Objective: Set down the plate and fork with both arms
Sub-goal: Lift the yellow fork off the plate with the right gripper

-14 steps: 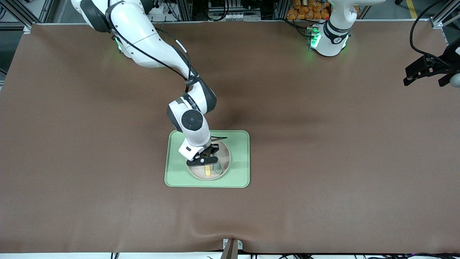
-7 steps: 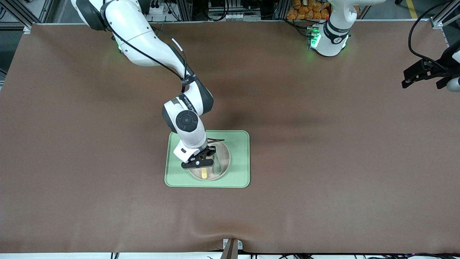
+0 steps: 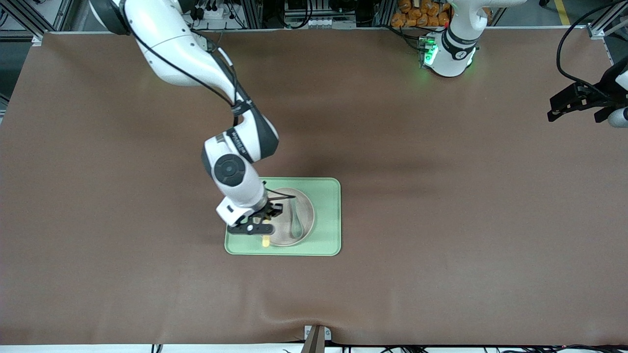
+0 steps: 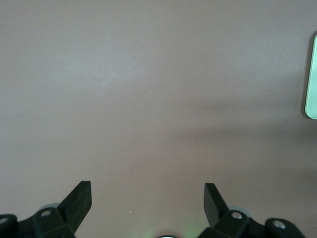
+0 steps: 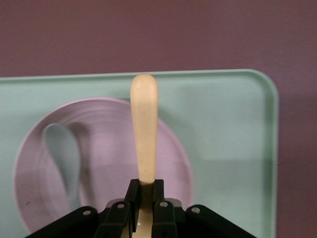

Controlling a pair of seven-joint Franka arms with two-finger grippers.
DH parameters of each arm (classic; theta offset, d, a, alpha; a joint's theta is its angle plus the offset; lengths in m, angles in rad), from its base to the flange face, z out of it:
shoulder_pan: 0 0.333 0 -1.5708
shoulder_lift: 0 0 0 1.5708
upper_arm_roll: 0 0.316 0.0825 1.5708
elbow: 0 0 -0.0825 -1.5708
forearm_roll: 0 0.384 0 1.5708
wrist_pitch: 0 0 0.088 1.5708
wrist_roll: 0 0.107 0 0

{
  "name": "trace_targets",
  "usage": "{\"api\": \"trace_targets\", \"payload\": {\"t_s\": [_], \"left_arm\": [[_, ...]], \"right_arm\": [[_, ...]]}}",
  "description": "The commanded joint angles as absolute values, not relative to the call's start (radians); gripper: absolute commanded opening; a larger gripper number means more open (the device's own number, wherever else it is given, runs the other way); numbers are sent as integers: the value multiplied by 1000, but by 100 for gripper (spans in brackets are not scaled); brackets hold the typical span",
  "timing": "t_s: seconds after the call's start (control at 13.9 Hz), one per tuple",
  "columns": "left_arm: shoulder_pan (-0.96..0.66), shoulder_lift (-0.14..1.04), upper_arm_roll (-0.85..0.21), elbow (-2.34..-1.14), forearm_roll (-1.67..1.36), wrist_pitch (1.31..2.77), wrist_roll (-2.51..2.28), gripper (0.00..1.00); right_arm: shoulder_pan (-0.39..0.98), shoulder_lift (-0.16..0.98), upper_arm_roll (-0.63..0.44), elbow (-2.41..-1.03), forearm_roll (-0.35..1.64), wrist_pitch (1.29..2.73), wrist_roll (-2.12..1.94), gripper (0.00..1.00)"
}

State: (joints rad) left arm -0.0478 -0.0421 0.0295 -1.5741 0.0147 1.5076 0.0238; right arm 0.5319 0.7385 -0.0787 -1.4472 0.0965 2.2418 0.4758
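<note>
The beige plate [image 3: 296, 216] lies on the light-green tray [image 3: 324, 215] mid-table, with a grey-green spoon [image 3: 296, 223] in it. My right gripper [image 3: 260, 226] is shut on the pale-yellow fork [image 3: 265, 240] and holds it in the air over the plate's rim and the tray, at the side toward the right arm's end. In the right wrist view the fork's handle [image 5: 144, 129] sticks out from the shut fingers [image 5: 162, 194] over the plate's edge and the tray. My left gripper [image 3: 579, 103] is open and empty, up over the left arm's end of the table, waiting.
The brown table cover [image 3: 441, 220] spreads all round the tray. The left wrist view shows bare cover [image 4: 148, 99] and a corner of the tray [image 4: 312, 84]. A small bracket [image 3: 316, 336] sits at the table's near edge.
My right gripper has moved with the fork from over the plate's middle toward the right arm's end, now over the plate's rim and tray. The spoon stays in the plate. The left gripper barely shifted.
</note>
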Motion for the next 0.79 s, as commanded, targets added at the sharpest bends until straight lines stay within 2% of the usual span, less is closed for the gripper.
{"api": "trace_targets", "payload": {"t_s": [0.0, 0.72], "left_arm": [[-45, -37, 29, -1574, 2, 1508, 20, 100], [-44, -31, 29, -1572, 2, 1508, 23, 100]], "right_arm": [[451, 715, -60, -1465, 117, 2171, 390, 0], [439, 727, -54, -1559, 190, 2172, 365, 0]]}}
